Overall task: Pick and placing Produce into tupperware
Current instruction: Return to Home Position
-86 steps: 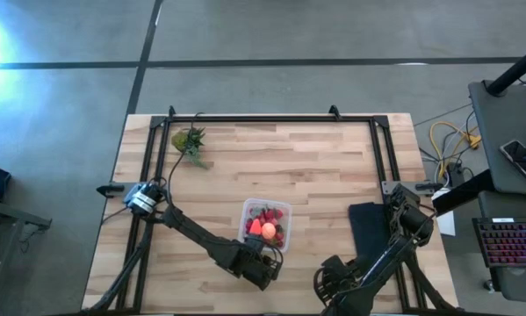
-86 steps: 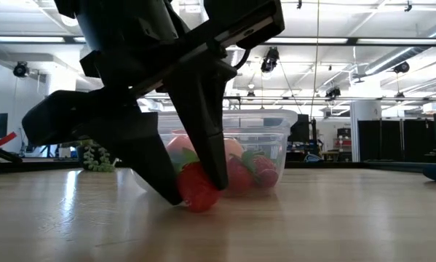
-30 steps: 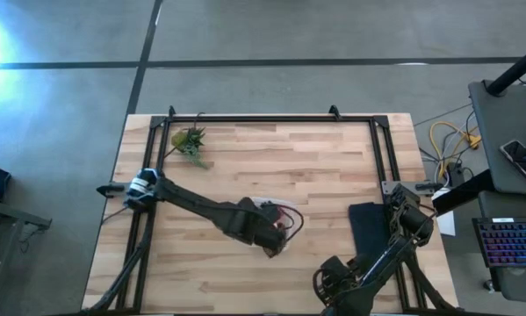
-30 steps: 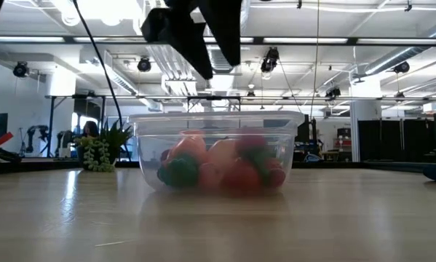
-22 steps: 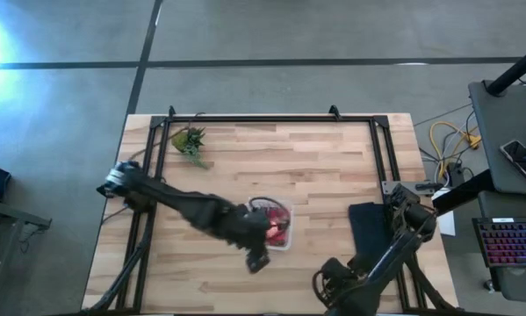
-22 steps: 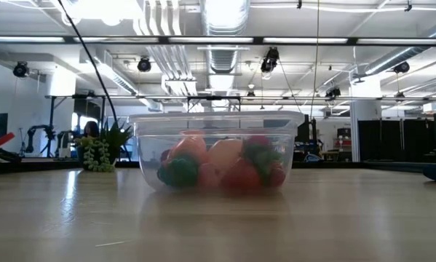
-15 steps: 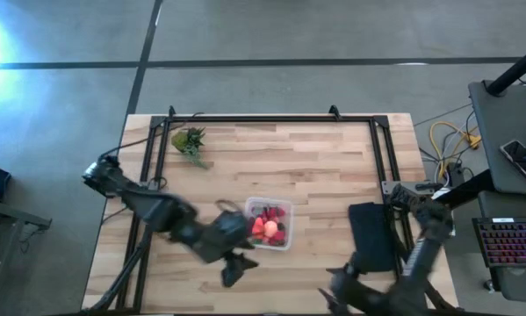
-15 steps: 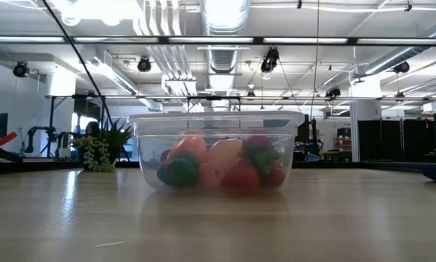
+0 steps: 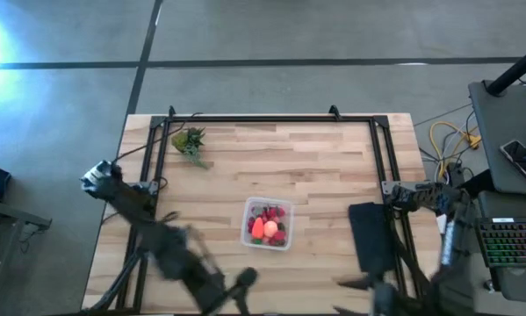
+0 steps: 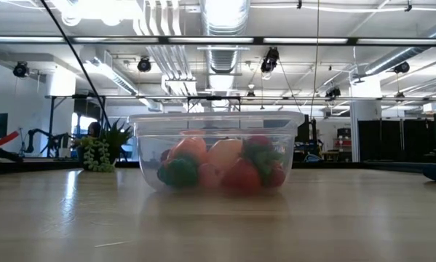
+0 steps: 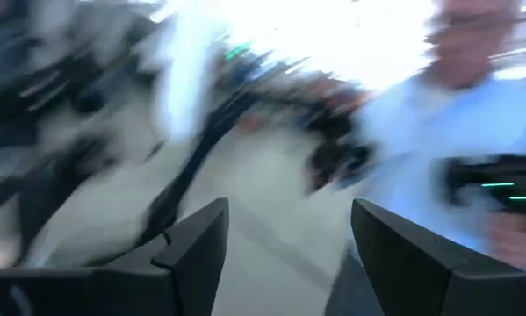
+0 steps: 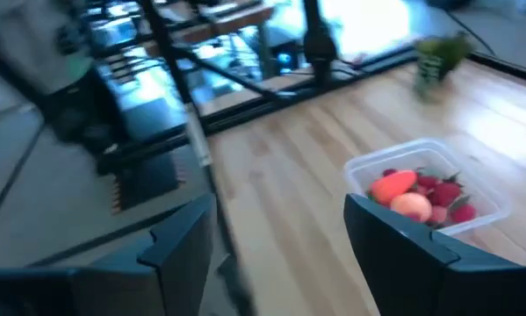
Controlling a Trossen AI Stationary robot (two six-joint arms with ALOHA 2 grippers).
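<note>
The clear square container [image 9: 266, 224] stands on its base in the middle of the wooden table, also seen in the low view [image 10: 218, 153] and the right wrist view [image 12: 425, 195]. Inside lie several red strawberries [image 9: 273, 216] and the round orange-pink fruit [image 9: 268, 231]. My left gripper [image 11: 289, 254] is open and empty, drawn back at the table's near edge, left of the container, facing the room. My right gripper [image 12: 280, 250] is open and empty at the near right corner, looking across the table at the container.
A green leafy clump [image 9: 189, 142] lies near the far left corner. A flat black pad [image 9: 368, 235] lies right of the container. A person in a light blue shirt [image 11: 438, 132] shows beyond the table in the left wrist view. Bare wood surrounds the container.
My left gripper has pulled away from above the container, swinging fast toward the table's near-left edge and turning to face the room. My right arm has also swung at the near right corner. The container and the fruit in it have stayed put.
</note>
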